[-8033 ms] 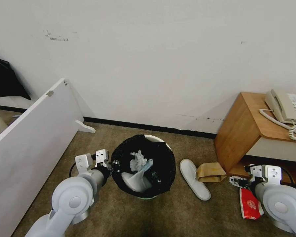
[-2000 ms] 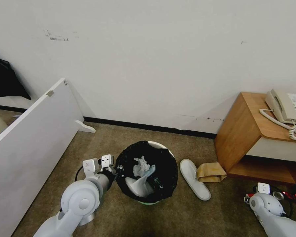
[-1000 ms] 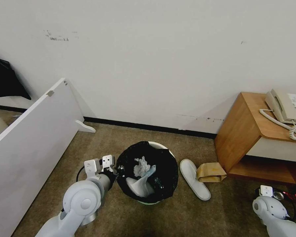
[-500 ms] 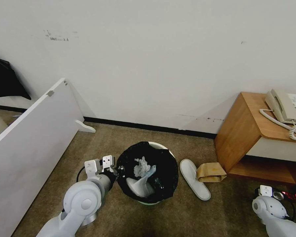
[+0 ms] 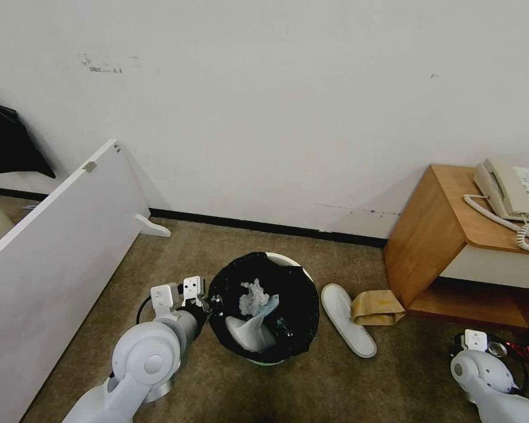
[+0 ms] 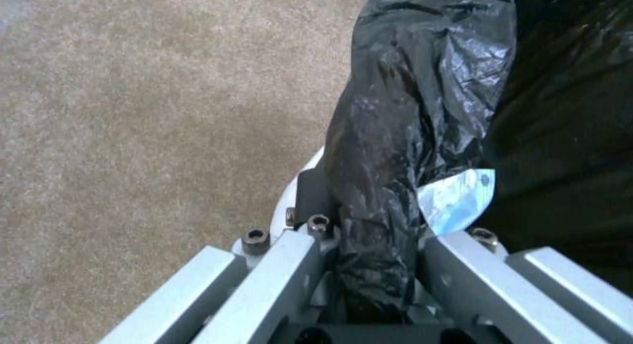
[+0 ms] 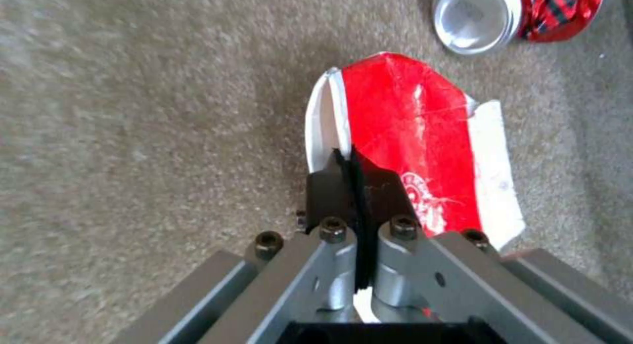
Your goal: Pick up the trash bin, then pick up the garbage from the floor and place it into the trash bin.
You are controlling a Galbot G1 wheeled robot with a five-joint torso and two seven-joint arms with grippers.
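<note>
Down on the brown carpeted floor (image 5: 347,388), the small round white plastic trash bin lined with a crinkled black bag (image 5: 263,311) stands near the white wall, and the left pincer (image 6: 369,265) is clamped on its bag-covered rim at the bin's left side. Inside lie a crumpled white tissue (image 5: 251,298), a light-blue tissue (image 5: 268,305) and a white flat slipper (image 5: 245,333). A second white flat slipper (image 5: 347,319) lies on the carpet just right of the bin, touching a crumpled brown paper bag (image 5: 376,307) beside the wooden bedside surface (image 5: 447,235), which carries a beige corded telephone (image 5: 511,191). Low at the right, the right pincer (image 7: 354,178) has its black pads pressed together on the edge of a flattened red paper cup with white printing (image 7: 422,151); the writing cannot be read. A red drinks can with a silver end (image 7: 508,13) lies near it, apart from the cup
</note>
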